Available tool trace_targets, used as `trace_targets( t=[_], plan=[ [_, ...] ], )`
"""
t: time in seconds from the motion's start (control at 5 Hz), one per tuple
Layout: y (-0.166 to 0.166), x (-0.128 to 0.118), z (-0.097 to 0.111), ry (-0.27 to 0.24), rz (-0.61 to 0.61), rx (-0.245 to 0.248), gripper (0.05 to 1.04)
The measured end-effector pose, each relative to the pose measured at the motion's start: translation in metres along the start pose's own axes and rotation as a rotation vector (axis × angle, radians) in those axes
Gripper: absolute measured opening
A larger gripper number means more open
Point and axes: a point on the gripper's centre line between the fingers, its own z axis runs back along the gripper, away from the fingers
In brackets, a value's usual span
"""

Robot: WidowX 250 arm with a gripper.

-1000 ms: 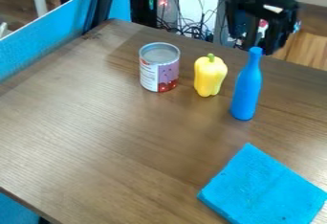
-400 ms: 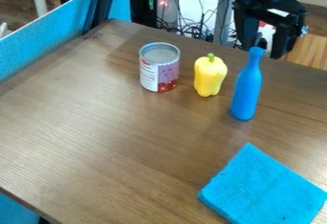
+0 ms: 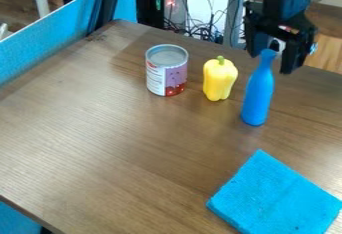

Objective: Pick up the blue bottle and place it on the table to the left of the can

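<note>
claw (image 3: 270, 64): wide open, gripping nothing
blue bottle (image 3: 258, 98): upright (yellow pepper (image 3: 220, 79) beside it), top seen between the claw's tips

Black pincer (image 3: 270, 63) (fingers apart) near the blue bottle (image 3: 258, 97)

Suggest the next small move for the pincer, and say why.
I'd probably ease the open pincer down slightly: its fingers appear either side of the top of the upright blue bottle, most of which stands lower, though whether they surround the neck or hang behind it is unclear.
</note>
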Motion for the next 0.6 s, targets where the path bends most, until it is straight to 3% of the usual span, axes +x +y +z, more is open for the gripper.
trace_targets(
  t=[0.2,0.4,0.6],
  plan=[
    [0.003,-0.004,-0.011,-0.003,-0.023,0.028,0.667],
    [0.004,-0.006,-0.010,0.009,-0.041,0.033,0.404],
    [0.002,-0.006,0.001,-0.005,-0.047,0.017,0.370]
  ],
)
